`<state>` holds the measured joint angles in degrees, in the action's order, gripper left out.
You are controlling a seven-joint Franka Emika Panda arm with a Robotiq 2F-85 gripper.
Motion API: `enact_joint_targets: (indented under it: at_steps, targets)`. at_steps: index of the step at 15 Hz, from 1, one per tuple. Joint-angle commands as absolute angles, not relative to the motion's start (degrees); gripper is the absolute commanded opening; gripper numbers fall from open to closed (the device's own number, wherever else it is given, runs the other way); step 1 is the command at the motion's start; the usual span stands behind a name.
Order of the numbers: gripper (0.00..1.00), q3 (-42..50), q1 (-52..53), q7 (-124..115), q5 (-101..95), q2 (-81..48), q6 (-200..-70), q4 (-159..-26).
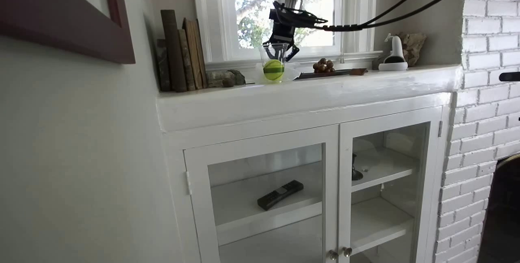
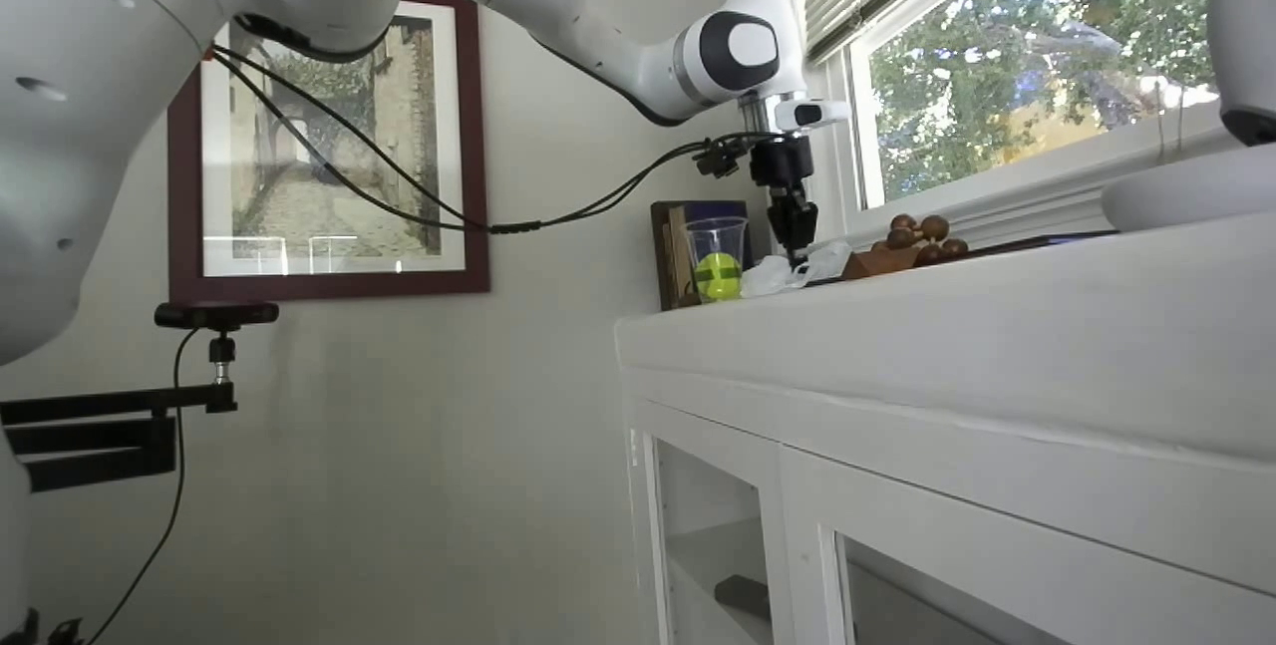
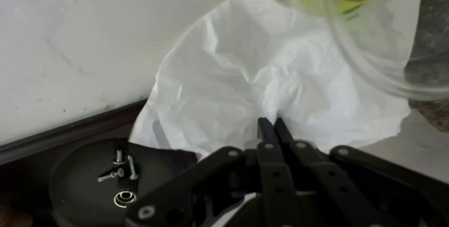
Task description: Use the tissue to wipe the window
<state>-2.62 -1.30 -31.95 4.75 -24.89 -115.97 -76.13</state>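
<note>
The white tissue (image 3: 217, 65) lies spread and crumpled on the white ledge in the wrist view. It shows partly behind a clear cup in an exterior view (image 1: 293, 72) and beside that cup in an exterior view (image 2: 770, 276). My gripper (image 3: 273, 121) points down with its fingertips barely open at a raised fold of the tissue, low over the ledge. The gripper also shows in an exterior view (image 2: 797, 254). The white-framed window (image 1: 252, 23) is behind the arm and above the ledge. It also shows in an exterior view (image 2: 997, 97), bright with foliage.
A clear cup (image 2: 704, 238) holding a yellow-green ball (image 2: 718, 276) stands close to the gripper. Books (image 1: 185, 57) and stones (image 1: 221, 78) are on one side. Wooden beads (image 1: 323, 66), a dark tray (image 3: 87, 121) with screws, and a white device (image 1: 394, 57) are on the other.
</note>
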Motion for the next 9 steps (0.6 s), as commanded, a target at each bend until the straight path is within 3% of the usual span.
enact_joint_targets:
  at_steps: [1,9]
  targets:
    - [0.32,-0.1,0.3,-31.6,5.5,-23.3,-116.3,-78.0]
    - [0.87,1.0,1.1,-31.9,5.7,-20.8,-113.0,-74.1]
